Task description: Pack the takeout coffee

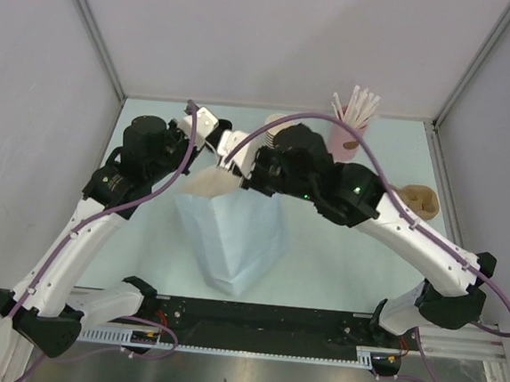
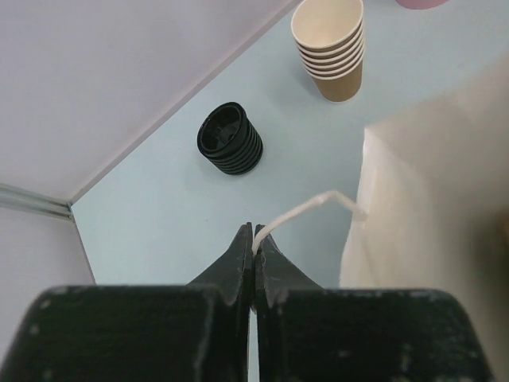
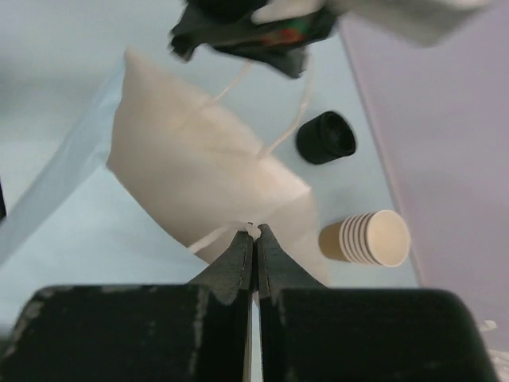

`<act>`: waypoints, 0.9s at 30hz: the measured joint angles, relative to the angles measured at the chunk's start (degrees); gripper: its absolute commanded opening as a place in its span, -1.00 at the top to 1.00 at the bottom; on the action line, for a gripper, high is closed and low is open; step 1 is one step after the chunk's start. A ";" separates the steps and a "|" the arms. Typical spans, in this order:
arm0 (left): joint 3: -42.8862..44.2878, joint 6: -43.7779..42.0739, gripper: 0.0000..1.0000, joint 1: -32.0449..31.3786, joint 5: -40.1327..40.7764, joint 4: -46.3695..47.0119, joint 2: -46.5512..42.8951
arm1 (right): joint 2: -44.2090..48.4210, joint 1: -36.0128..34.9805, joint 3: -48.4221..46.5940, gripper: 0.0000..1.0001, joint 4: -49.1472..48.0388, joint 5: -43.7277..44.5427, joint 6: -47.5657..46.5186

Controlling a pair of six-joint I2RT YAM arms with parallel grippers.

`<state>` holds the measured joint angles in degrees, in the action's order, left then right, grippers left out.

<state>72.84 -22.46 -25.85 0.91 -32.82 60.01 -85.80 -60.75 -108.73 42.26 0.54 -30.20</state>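
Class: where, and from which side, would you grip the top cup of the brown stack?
Probably the top rim, from above, one finger inside and one outside: the stack of brown cups stands upright, mouth open, nested so only a rim band shows.

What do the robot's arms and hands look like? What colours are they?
The left arm and right arm are white tubes joined by chunky black joints. A thin purple cable runs along each. The left hand and right hand each have two black fingers tapering to points. A tiny green light glows on the right arm.
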 measured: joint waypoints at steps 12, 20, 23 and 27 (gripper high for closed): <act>7.39 -1.62 1.00 0.76 5.09 -0.09 1.40 | 1.81 2.01 8.11 1.00 -1.62 -0.48 -0.55; 10.88 -1.42 1.00 0.87 3.85 0.42 2.84 | 6.60 -3.26 29.83 1.00 -3.89 -0.35 -5.79; 9.42 -0.98 1.00 0.87 2.60 0.22 4.28 | 6.40 -4.68 34.69 1.00 -2.69 -0.68 -7.04; 8.61 -0.55 1.00 0.87 -0.61 -1.49 6.16 | 6.40 -4.79 35.87 1.00 -1.29 -2.89 -8.46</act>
<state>81.45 -23.00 -24.97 0.30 -34.30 66.17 -79.40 -65.54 -72.86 40.97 -2.35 -38.65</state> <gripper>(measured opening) 0.008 0.017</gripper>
